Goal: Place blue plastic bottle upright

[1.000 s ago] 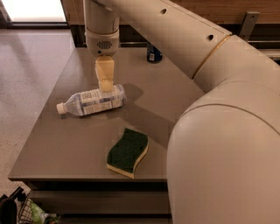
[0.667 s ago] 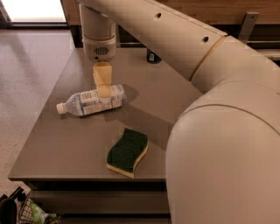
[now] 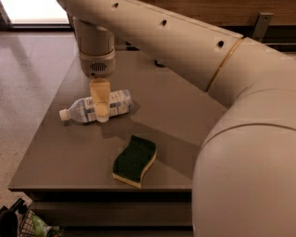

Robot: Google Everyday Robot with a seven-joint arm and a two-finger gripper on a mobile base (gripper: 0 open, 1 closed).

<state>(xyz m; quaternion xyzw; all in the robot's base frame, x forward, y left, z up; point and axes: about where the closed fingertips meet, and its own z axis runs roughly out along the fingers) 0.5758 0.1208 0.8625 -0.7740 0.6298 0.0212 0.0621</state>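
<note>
See blue plastic bottle (image 3: pixel 119 102) flat on its side near the left edge of the tabletop (image 3: pixel 180 111), white cap toward that edge. Find gripper (image 3: pixel 101 114) pointing straight down over the bottle's middle, overlapping it in view; cannot tell how far open, but nothing is gripped. Note green-and-yellow sponge (image 3: pixel 134 160) near the front edge, apart from the bottle.

Office-like room, grey table (image 3: pixel 69 152), polished speckled floor (image 3: pixel 27 69), wood-panelled wall (image 3: pixel 222 9), tool (image 3: pixel 101 113) low over the table.
</note>
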